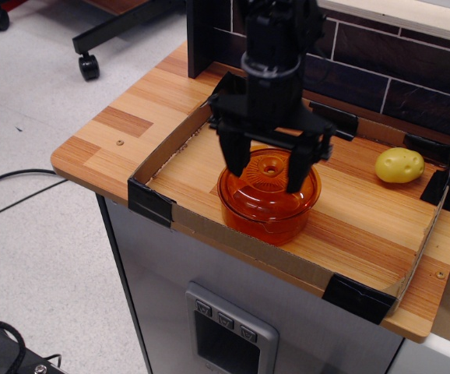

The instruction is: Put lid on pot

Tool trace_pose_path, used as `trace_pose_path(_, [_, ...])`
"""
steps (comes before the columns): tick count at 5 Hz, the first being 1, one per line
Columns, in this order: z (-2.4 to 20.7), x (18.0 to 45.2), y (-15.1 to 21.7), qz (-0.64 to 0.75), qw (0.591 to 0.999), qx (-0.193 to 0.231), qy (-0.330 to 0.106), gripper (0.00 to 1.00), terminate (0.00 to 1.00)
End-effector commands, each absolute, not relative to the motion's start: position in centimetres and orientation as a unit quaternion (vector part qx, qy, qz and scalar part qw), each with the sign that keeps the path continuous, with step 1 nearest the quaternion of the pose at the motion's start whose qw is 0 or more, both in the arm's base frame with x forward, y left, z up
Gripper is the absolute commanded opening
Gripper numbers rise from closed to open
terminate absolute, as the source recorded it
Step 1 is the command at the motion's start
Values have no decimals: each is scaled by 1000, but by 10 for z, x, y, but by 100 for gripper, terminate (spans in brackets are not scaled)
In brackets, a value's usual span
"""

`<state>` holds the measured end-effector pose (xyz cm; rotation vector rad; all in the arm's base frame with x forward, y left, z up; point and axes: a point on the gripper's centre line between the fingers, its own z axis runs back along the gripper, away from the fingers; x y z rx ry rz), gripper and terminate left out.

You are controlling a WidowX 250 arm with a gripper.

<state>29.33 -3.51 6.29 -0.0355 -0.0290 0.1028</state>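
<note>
The translucent orange lid (269, 178) sits flat on top of the orange pot (268, 212), its ring knob showing at the centre. The pot stands on the wooden tray floor near the front wall. My black gripper (266, 173) hangs straight above the lid. Its two fingers (233, 160) are spread wide on either side of the knob and hold nothing. The fingertips are level with the lid's top.
A yellow potato (399, 165) lies at the tray's right back. The cardboard tray wall (233, 245) with black corner clips runs round the work area. A dark brick wall (412, 70) stands behind. A wheeled chair base (89, 66) is on the floor at left.
</note>
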Motion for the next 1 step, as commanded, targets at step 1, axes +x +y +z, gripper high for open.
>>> trace_pose_path(1, [113,315,-35,71,995,-53,-47,100,100])
